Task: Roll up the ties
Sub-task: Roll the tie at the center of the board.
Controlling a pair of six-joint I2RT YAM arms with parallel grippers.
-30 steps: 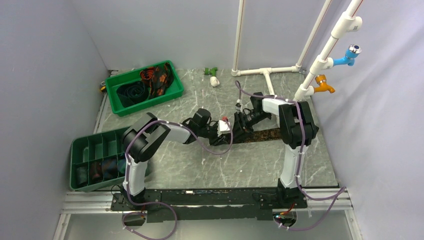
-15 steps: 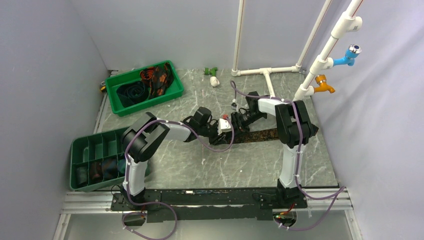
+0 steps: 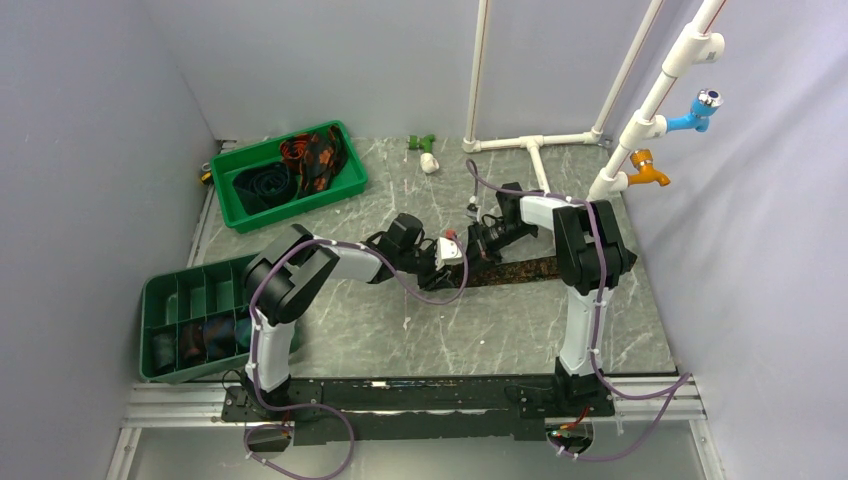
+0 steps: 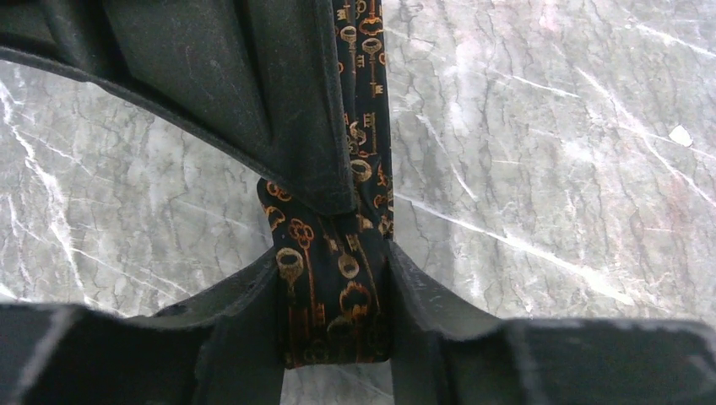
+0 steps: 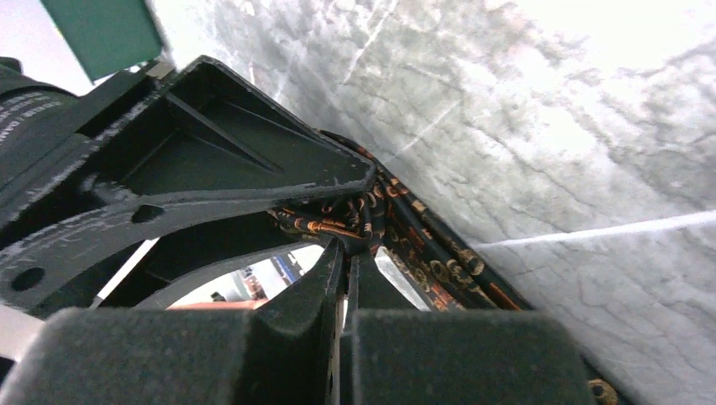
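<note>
A: What is seen, from the biggest thing down?

B: A marble table (image 3: 420, 335) is spread under both arms. 2 green trays are set well off to the left of the left gripper (image 4: 332, 278). An open tray (image 3: 300, 208) is placed farther out than that gripper, and loose ties (image 3: 310, 155) are heaped in it. A divided tray (image 3: 195, 272) is placed nearer the bases, with bundled ties (image 3: 200, 342) lodged in its near compartments. A white pipe frame (image 3: 540, 143) is stood beyond the right gripper (image 5: 344, 257).

A: And the tie on the table?

B: 1 dark tie (image 4: 365, 76), printed with gold keys, is laid flat there. It is stretched away from the 2 grippers toward the right arm's side, and its end is lodged between the left gripper's fingers.

A: How are the grippers set?

B: The left gripper is held partly open, with the tie's end clamped across the gap and both fingers touched by the cloth. The right gripper is closed fully, finger against finger, and its tips are set against the tie just ahead of the left gripper's fingers. Whether any cloth is nipped between those tips cannot be told.
</note>
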